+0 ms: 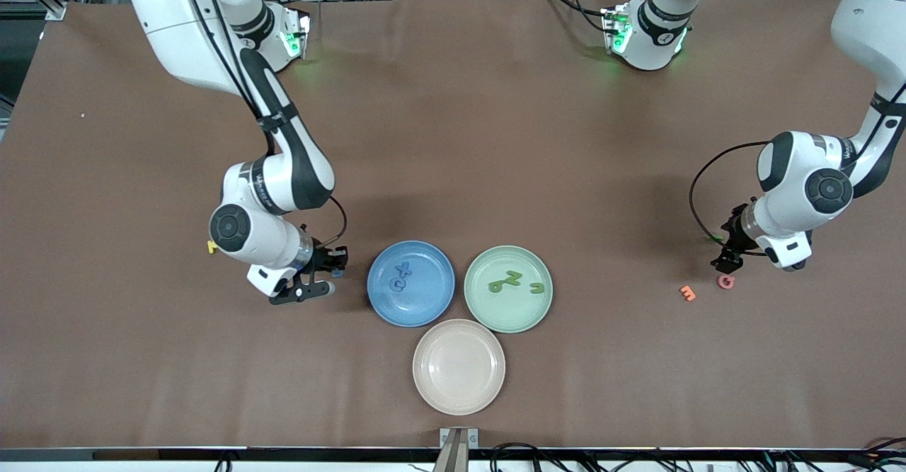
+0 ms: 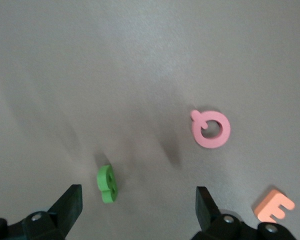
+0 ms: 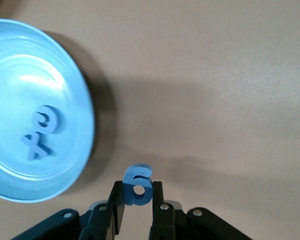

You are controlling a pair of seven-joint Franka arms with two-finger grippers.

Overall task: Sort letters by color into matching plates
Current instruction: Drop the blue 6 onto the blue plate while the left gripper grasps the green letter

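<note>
Right gripper pinching blue 6, left gripper agape

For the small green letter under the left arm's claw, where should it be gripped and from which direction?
Come straight down from above. The green letter appears to stand on edge on the cloth, between the left claw's open fingers and apart from the pink letter. Close across its two flat faces; the thin upright slab probably suits that pinch.

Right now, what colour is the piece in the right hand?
Blue, clearest in the right wrist view.
</note>
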